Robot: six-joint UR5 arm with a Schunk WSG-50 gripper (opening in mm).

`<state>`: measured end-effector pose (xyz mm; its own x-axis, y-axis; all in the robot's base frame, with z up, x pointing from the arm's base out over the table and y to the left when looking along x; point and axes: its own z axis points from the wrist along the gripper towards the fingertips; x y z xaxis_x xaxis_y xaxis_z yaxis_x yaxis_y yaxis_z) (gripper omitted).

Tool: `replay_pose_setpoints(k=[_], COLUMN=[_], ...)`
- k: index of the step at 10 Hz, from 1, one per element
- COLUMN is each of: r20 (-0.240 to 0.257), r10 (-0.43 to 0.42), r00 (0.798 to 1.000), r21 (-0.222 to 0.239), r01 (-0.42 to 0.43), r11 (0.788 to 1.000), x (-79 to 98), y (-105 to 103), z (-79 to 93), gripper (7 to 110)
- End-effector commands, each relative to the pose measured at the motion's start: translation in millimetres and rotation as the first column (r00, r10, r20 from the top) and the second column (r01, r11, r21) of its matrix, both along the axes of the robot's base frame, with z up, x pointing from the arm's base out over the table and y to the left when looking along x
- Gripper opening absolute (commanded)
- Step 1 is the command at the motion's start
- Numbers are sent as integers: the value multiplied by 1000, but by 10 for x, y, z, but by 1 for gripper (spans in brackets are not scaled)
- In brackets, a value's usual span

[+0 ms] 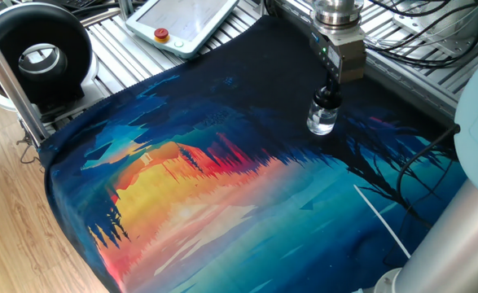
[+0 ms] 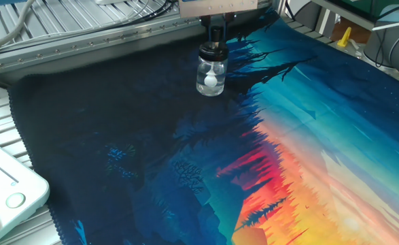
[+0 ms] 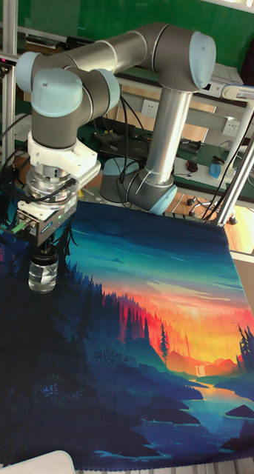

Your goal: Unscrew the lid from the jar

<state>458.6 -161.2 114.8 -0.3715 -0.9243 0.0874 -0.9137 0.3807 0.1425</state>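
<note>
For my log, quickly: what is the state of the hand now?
Hand: closed on the lid of the jar.

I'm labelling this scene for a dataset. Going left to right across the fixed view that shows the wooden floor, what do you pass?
Black round fan-like device → white tablet-like pendant with a red button → small clear glass jar under the gripper → pale grey robot arm body.
</note>
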Motion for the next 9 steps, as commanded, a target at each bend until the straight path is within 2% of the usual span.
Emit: replay_pose_setpoints(k=[1,2,3,5,7,9], r20=[-22,-12,0,30,41,35], r10=[168,226,238,280,387,434], r00=[986,974,971,960,921,900], r21=[35,53,85,103,108,98], r01=[-167,-226,-238,-282,-389,-435], r11=[985,973,968,954,915,895], x=[-49,-29,-22,32,43,30], y=[3,29,111,153,127,87], z=[18,-3,6,28,31,49], gripper=[7,7,7,7,7,7])
